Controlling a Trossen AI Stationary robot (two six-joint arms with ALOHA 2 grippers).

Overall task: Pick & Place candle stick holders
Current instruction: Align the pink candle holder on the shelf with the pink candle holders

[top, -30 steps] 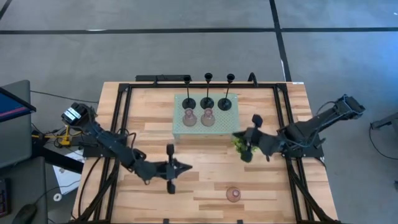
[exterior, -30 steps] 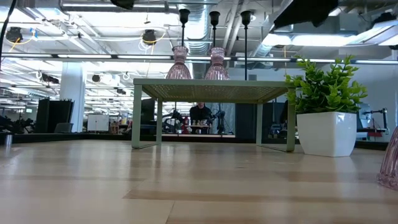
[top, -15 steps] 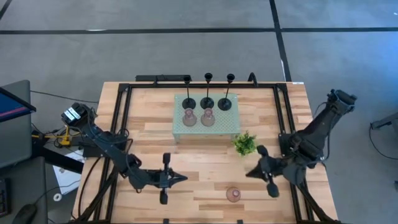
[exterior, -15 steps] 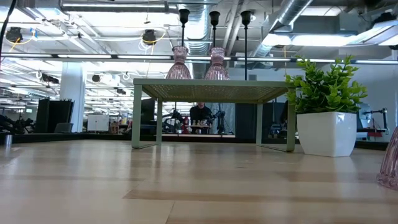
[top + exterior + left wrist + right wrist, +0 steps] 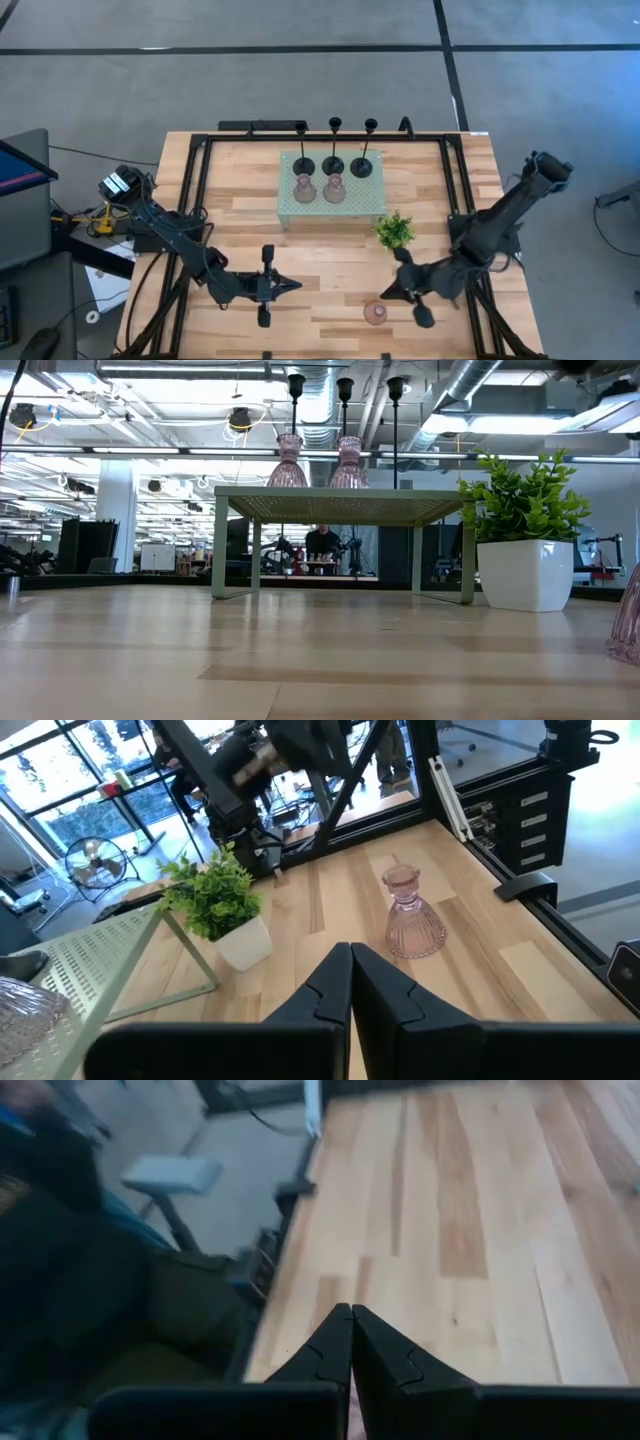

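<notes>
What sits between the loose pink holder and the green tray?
The small potted plant stands beside the direct line from the pink holder to the tray, near the tray's front corner. Otherwise bare tabletop.

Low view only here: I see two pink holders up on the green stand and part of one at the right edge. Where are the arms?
Observer: Both are at the near side of the table. The right gripper hangs just beside the lone pink holder on the table top.
Operator: Is it open for the grab?
Observer: No, its fingers are shut, tips together in the right wrist view.
Operator: And the left?
Observer: The left gripper is also shut and empty, pointing toward that same holder from farther off.
Operator: How many black holders are on the stand?
Observer: Three black holders, in a row behind the two pink ones on the green stand.
</notes>
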